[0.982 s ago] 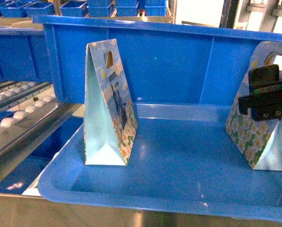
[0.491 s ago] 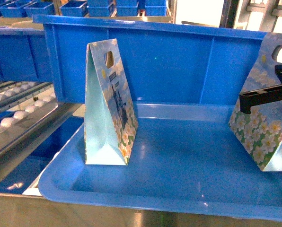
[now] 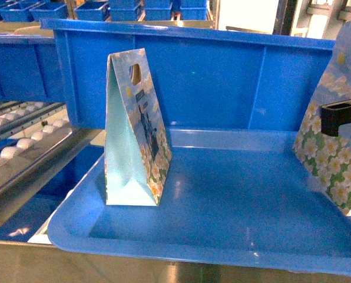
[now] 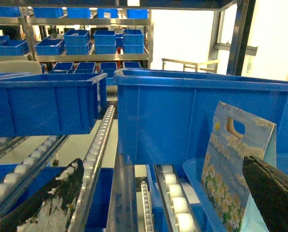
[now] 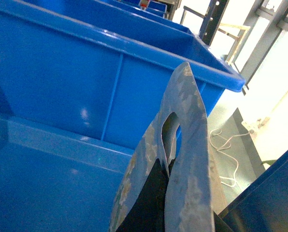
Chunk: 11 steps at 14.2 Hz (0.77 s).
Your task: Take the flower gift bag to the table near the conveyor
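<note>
The flower gift bag [image 3: 334, 159] is gripped by the right hand [image 3: 343, 113] near its handle hole, at three o'clock of the blue tray [image 3: 222, 236], lifted and tilted; the surface is not seen.

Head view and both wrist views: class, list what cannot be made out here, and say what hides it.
- Held flower gift bag, head view: right part cut off by the frame edge.
- Right gripper, right wrist view: fingers mostly hidden behind the bag; head view shows only one dark part.
- Table: in no view.
- Left gripper, left wrist view: rear parts of the fingers cropped by the frame edges.
</note>
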Motion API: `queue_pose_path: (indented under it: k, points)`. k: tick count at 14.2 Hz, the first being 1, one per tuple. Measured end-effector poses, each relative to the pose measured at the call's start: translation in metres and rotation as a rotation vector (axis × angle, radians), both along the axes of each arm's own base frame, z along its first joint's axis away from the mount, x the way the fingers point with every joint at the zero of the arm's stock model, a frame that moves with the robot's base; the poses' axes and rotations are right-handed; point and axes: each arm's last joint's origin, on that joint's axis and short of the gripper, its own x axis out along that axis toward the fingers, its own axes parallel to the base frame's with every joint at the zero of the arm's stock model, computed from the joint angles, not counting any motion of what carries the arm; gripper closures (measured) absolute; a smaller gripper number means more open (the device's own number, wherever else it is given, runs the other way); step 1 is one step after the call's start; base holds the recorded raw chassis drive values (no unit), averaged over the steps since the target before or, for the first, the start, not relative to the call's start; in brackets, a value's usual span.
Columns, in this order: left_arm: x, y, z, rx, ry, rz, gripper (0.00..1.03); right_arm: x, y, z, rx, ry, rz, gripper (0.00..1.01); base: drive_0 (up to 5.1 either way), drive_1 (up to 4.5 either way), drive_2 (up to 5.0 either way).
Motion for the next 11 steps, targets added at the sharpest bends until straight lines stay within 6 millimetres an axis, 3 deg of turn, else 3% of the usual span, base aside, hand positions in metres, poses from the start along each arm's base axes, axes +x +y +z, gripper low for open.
queue_pose_path:
  k: [4,6,7,11]
  points:
    - [0.0,0.0,0.0,0.0,0.0,0.0,0.05,-0.029,-0.012,0.038,0.057,-0.115,0.047,0.99,0.0,0.0,0.0]
    - [0.0,0.0,0.0,0.0,0.0,0.0,0.05,-0.076,-0.045,0.058,0.097,-0.203,0.036,0.99,0.0,0.0,0.0]
    - [0.0,0.0,0.0,0.0,0.0,0.0,0.05,-0.091,-0.056,0.057,0.091,-0.233,0.001,0.99,0.0,0.0,0.0]
    - [0.0,0.0,0.0,0.0,0.0,0.0,0.05,-0.109,-0.076,0.04,0.069,-0.284,-0.09,0.99,0.0,0.0,0.0]
